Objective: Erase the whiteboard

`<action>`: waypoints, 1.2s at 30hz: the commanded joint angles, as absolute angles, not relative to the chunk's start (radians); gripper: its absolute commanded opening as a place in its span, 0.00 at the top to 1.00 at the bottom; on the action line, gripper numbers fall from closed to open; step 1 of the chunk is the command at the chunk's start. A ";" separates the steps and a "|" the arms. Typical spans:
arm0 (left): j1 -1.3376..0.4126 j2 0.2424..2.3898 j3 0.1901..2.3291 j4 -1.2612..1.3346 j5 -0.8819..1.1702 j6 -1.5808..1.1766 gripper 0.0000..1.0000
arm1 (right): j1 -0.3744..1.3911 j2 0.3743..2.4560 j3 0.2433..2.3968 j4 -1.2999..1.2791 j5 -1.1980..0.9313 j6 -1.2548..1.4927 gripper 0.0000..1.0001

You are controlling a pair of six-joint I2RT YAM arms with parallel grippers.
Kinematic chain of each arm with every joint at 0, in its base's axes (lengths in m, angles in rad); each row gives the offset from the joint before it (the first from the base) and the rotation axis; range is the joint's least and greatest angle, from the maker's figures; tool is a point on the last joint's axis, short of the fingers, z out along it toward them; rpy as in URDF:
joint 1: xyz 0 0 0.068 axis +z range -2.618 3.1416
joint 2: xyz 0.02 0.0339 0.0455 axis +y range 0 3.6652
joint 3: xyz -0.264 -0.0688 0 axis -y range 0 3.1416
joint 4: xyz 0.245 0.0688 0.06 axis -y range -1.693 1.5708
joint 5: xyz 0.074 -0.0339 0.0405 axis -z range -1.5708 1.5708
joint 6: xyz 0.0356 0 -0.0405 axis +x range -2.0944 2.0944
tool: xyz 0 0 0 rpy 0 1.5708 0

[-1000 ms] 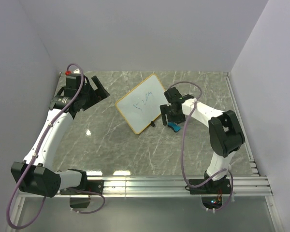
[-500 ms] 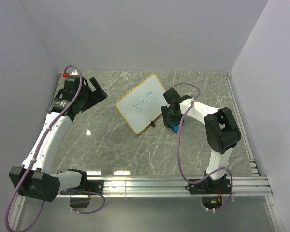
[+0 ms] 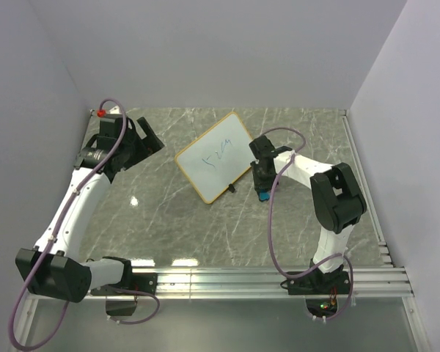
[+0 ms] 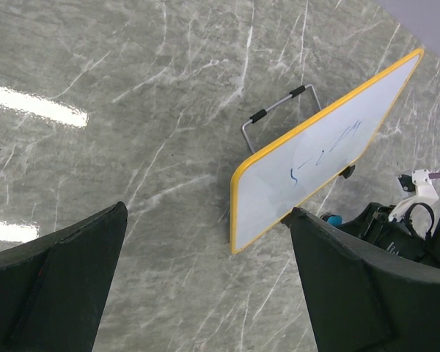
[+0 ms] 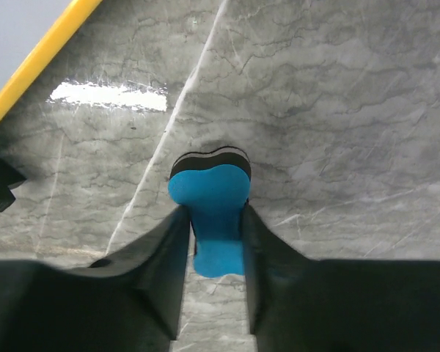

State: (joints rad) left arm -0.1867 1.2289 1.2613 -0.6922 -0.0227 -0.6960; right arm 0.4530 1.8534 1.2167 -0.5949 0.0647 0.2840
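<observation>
Showing one whiteboard point(image 3: 214, 156), one eraser point(image 5: 209, 194).

Grey marble-veined tabletop point(image 3: 169, 220) with light glare point(image 3: 134, 200), enclosed by plain pale walls point(image 3: 227, 51).

The left hand point(image 3: 152, 134) hangs wide open on its outstretched arm, while the right hand point(image 5: 214, 214) pinches the blue eraser point(image 5: 209, 187).

Grey marble table point(image 3: 169, 220) w/ whiteboard point(image 3: 214, 157) & blue eraser point(image 5: 209, 196) on it.
</observation>
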 commanded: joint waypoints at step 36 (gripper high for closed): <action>-0.241 1.911 1.649 -0.391 0.589 -0.482 0.01 | 0.485 1.990 2.031 -0.713 -0.184 0.462 1.00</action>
